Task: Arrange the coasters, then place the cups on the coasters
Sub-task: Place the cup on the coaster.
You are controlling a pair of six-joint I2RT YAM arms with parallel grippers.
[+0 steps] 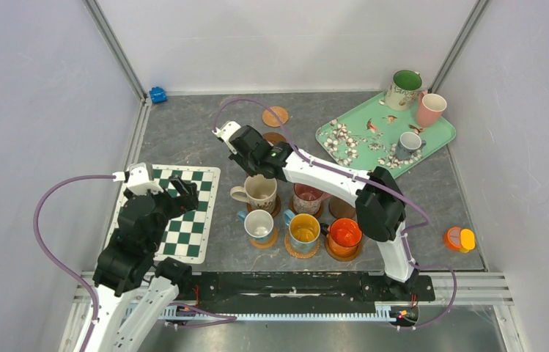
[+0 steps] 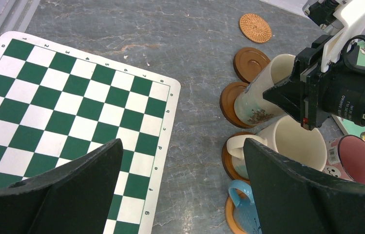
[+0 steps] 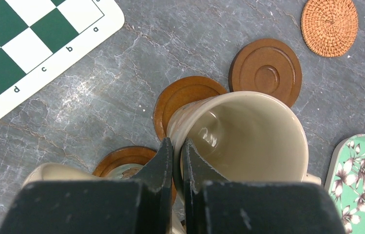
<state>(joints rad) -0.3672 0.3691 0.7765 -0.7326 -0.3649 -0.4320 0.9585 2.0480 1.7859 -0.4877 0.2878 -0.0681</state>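
Note:
My right gripper is shut on the rim of a cream floral cup, one finger inside and one outside. The cup leans over a brown coaster. Beside it lie a bare brown coaster and a rattan coaster. In front, several cups stand on coasters: cream, pink speckled, white-blue, blue with yellow inside, orange. My left gripper is open and holds nothing, at the checkered mat's edge.
The green-white checkered mat lies on the left. A mint floral tray at the back right carries a green-inside cup, a pink cup and a small cup. An orange object lies far right, a blue one at the back.

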